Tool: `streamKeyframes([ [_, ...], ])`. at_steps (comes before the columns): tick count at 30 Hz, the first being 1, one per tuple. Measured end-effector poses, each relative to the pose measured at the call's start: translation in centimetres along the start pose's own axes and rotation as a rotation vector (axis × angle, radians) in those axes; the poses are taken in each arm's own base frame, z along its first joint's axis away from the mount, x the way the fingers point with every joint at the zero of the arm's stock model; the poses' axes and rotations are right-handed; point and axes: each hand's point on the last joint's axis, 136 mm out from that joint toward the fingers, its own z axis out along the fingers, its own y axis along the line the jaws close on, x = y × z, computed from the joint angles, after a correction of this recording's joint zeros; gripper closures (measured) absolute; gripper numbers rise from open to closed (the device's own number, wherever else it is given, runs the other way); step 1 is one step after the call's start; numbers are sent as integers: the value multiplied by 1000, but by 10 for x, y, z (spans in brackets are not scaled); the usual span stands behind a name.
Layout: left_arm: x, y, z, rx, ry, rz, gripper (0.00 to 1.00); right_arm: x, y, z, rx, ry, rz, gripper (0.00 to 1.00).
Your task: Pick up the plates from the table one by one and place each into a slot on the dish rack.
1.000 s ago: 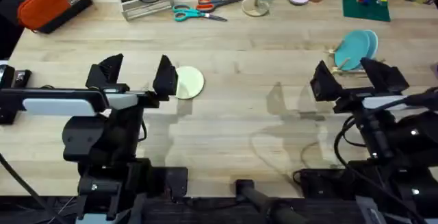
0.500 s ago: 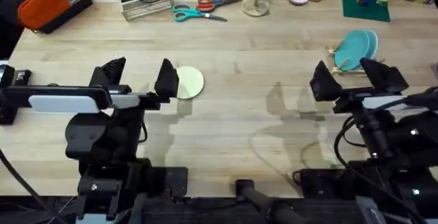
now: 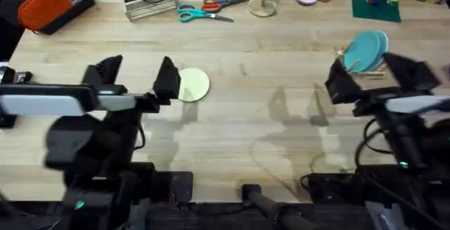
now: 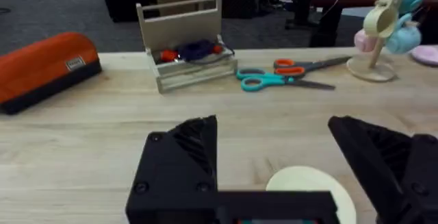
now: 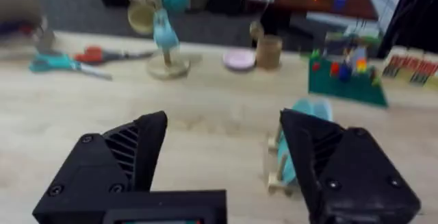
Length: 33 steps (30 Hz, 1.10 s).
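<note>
Your left end effector (image 3: 133,79) hangs with its jaws spread wide and empty, the pale yellow-green plate (image 3: 191,85) lying flat on the surface (image 3: 246,124) just beside its inner finger. Your right end effector (image 3: 380,79) is also spread apart and holds nothing, close to the dish rack (image 3: 355,62). Two teal-blue plates (image 3: 365,47) stand upright in that rack's slots.

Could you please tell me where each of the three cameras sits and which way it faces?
Overhead: above the arm bases, looking down and forward at the table; both arms show.
Left wrist: on the left arm, facing the yellow plate and scissors; the open left gripper shows.
Right wrist: on the right arm, facing the dish rack; the open right gripper shows.
Shared: overhead also shows the yellow plate.
</note>
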Motion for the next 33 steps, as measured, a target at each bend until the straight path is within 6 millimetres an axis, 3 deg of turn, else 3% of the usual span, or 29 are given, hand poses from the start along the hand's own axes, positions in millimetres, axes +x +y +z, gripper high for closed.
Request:
streamKeyframes([
  [6, -42, 0, -29, 0, 24, 2, 8, -59, -2, -22, 4, -91, -7, 7],
  [12, -100, -1, -69, 0, -22, 2, 8, -101, -2, -52, 2, -94, -7, 7],
  [17, -130, -1, -88, 2, 32, 2, 8, -133, -2, -70, -5, -55, -6, 7],
  [27, -164, -5, -92, 25, 316, -2, 9, -170, -4, -71, -24, 170, 7, 7],
  [33, -179, -7, -85, 38, 505, -9, 7, -176, -4, -61, -37, 342, 17, 7],
])
